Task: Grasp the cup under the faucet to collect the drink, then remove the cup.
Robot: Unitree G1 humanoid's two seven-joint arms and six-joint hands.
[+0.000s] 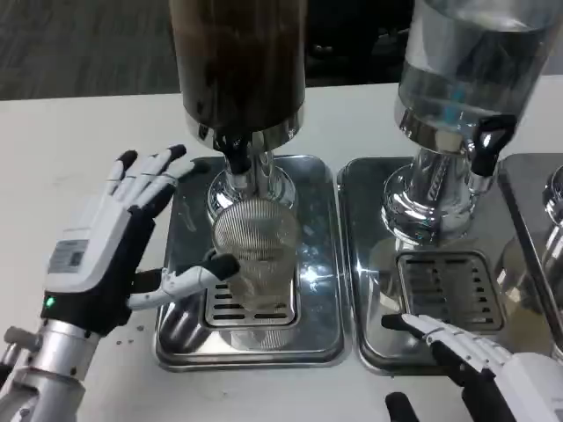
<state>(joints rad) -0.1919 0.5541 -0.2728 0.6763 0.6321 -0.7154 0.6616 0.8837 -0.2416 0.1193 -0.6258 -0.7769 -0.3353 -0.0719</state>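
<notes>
Head view: a clear ribbed cup (257, 264) stands on the drain grille of the left steel tray (321, 264), directly under the black faucet (236, 154) of the dispenser holding dark drink (239, 61). Whether the cup has any liquid in it cannot be told. The left hand (119, 242) is at the tray's left edge, fingers spread apart, thumb touching the cup's left side, nothing gripped. On the right tray (369, 264) stands a dispenser of clear liquid (466, 61). The right hand (479, 365) hovers over that tray's front edge, fingers extended and holding nothing.
</notes>
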